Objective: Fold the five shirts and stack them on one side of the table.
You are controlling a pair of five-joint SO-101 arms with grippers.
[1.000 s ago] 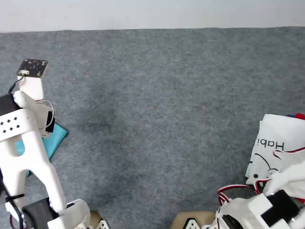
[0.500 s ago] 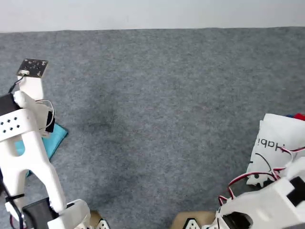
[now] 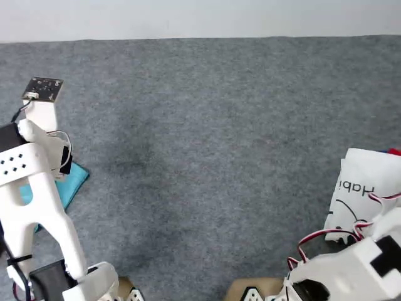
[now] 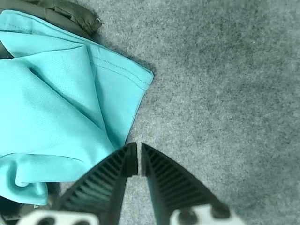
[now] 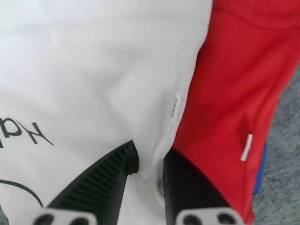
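Grey tabletop [image 3: 219, 125] takes up most of my high view. Left arm [image 3: 37, 188] stands at the near left edge. Right arm [image 3: 351, 269] sits low at the near right corner, cut off by the frame. White shirt [image 3: 363, 188] lies at the right edge, partly under the right arm and running out of frame, so I can't tell its full outline. Teal shirt [image 3: 75, 179] lies at the left edge, mostly hidden behind the left arm. On the left wrist view it's crumpled. Red shirt [image 5: 234, 93] lies under the white one, touching it. Olive garment [image 4: 61, 11] peeks out from under the teal. A blue cloth [image 5: 260, 173] sliver shows beyond the red, too little to identify. Right end effector [image 5: 150, 159]: narrow, with a fold of white shirt pinched between the fingers. Left end effector [image 4: 138, 152]: fingers nearly together, gripping nothing, over bare tabletop just beside the teal shirt's edge.
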